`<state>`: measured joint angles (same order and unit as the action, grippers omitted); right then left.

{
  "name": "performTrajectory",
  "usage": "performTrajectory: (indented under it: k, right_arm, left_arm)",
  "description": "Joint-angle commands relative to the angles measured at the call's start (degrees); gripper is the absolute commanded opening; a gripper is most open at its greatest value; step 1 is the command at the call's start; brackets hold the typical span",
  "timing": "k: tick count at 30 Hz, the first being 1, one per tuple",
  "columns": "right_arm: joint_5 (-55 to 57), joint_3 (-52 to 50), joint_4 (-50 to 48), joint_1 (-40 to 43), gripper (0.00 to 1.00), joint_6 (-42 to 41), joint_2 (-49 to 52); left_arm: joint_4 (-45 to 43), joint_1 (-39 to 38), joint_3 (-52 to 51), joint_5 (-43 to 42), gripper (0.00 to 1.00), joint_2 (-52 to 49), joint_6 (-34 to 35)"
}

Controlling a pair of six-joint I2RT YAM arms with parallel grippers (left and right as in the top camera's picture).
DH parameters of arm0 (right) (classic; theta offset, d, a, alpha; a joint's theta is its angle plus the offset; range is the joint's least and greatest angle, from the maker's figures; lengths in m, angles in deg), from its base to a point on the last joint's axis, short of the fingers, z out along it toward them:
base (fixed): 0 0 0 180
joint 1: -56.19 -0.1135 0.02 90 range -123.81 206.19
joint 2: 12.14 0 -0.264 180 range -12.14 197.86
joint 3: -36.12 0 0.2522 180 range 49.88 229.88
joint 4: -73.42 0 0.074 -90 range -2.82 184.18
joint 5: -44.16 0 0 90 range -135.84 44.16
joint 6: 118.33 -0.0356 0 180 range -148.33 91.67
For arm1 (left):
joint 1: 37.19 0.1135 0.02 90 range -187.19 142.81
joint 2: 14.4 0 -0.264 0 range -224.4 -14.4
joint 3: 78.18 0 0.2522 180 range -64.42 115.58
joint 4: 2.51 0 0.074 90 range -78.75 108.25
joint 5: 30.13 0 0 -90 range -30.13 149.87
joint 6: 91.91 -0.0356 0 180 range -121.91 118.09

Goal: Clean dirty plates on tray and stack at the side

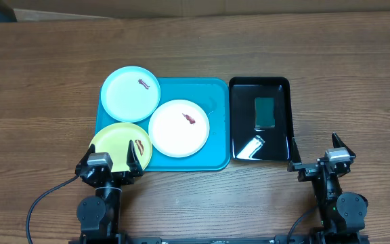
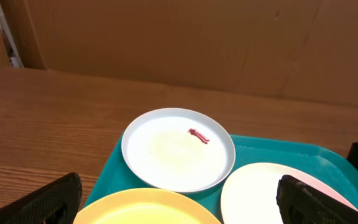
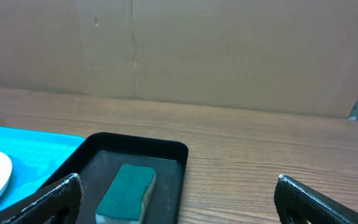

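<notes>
On the table [image 1: 46, 68], turquoise tray [image 1: 212, 152] carries all three dirty plates, each with a reddish-brown smear: pale aqua plate [image 1: 130, 93] overhanging the far-left corner, yellow-green plate [image 1: 117, 142] overhanging the near-left corner, white plate [image 1: 179, 128] mid-tray, just beside both. Left claw [image 1: 109, 160] spread wide, empty, over the near edge of the yellow-green plate. Right claw [image 1: 315, 154] also spread, empty, close to the near-right corner of the black tray [image 1: 259, 85], which holds a green sponge [image 1: 265, 112].
</notes>
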<state>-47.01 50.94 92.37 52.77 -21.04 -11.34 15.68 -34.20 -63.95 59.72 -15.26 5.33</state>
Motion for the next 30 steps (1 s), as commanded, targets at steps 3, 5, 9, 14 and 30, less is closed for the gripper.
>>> performTrajectory:
  k: [3,5,9,14,30]
  right_arm:
    - [0.0,-0.6,-0.4,-0.2,1.00,-0.4,-0.6]
    - [0.0,-0.6,-0.4,-0.2,1.00,-0.4,-0.6]
    - [0.0,-0.6,-0.4,-0.2,1.00,-0.4,-0.6]
    - [0.0,-0.6,-0.4,-0.2,1.00,-0.4,-0.6]
    - [0.0,-0.6,-0.4,-0.2,1.00,-0.4,-0.6]
  left_arm:
    - [0.0,-0.4,-0.2,0.6,1.00,0.2,-0.9]
    - [0.0,-0.4,-0.2,0.6,1.00,0.2,-0.9]
    - [0.0,-0.4,-0.2,0.6,1.00,0.2,-0.9]
    - [0.0,-0.4,-0.2,0.6,1.00,0.2,-0.9]
    - [-0.3,-0.4,-0.2,-1.0,1.00,0.2,-0.8]
